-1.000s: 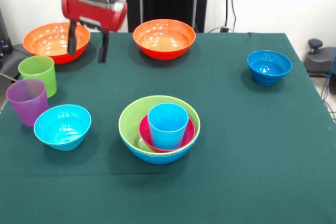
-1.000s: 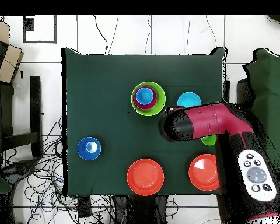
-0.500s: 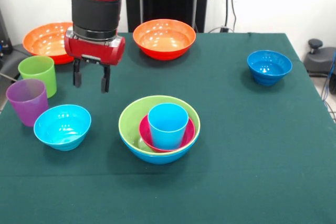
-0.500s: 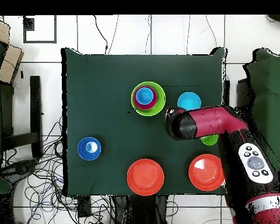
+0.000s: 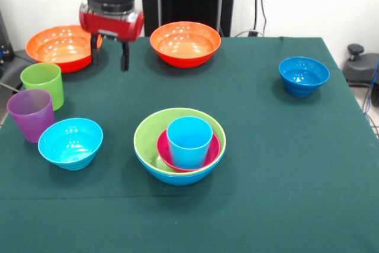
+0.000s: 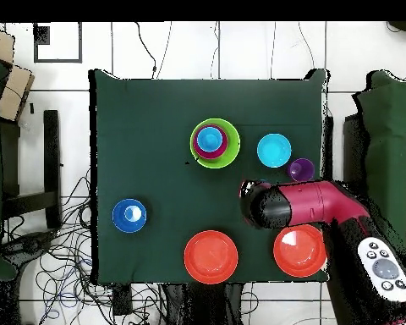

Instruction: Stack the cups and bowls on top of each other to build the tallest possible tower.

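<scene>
The tower stands mid-table: a large blue bowl, a lime green bowl in it, a small magenta bowl, and a light blue cup on top; it also shows in the overhead view. At the left stand a cyan bowl, a purple cup and a lime green cup. My gripper is open and empty. It hangs above the table between the two orange bowls, apart from all of them. The dark blue bowl sits far right.
The green cloth-covered table carries everything. In the overhead view my red arm covers the lime green cup; the cyan bowl and the purple cup show beside it. Cables lie on the floor round the table.
My gripper has come down and drawn back toward the robot's side, from near the cyan bowl to between the orange bowls. It stays open and empty. No cup or bowl has moved.
</scene>
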